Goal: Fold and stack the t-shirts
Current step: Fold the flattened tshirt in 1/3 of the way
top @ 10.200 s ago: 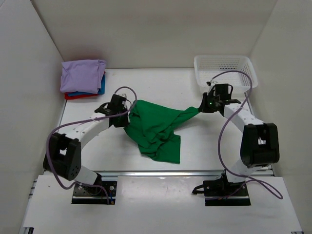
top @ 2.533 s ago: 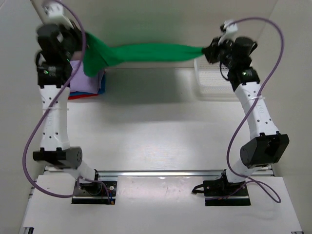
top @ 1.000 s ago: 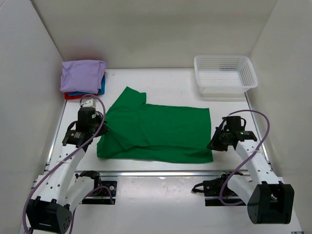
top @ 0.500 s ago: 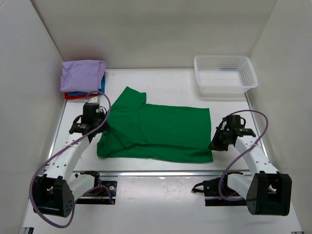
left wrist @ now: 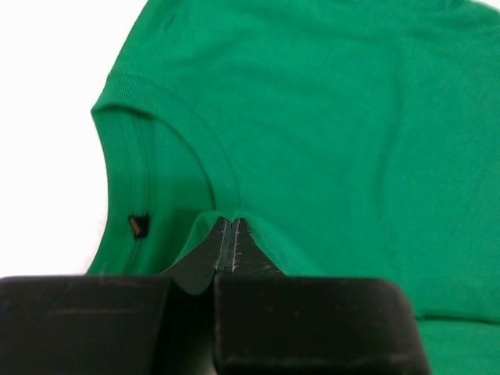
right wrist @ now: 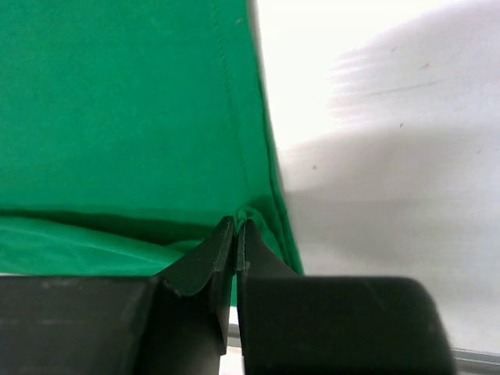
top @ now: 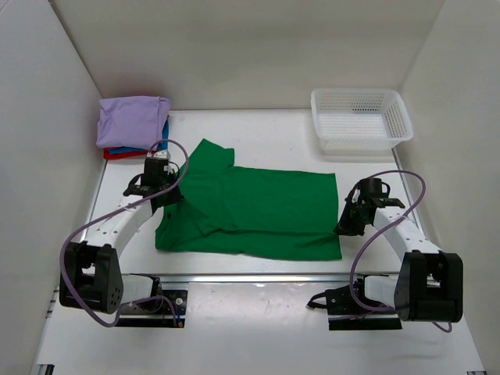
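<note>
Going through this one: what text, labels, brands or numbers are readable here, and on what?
Nothing is legible in any view.
Small dark neck tag inside the collar of the green t-shirt: too small and blurred to read.
White basket, folded shirt stack: no print visible.

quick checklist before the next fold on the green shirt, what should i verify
1. Left claw pinching the green shirt at the collar: ok.
2. Right claw pinching the hem: ok.
3. Shirt lying flat: not ok, a flap looks doubled over near the left claw.
4. Shirt apart from the stack and the basket: ok.
5. Stack top bare: ok.
</note>
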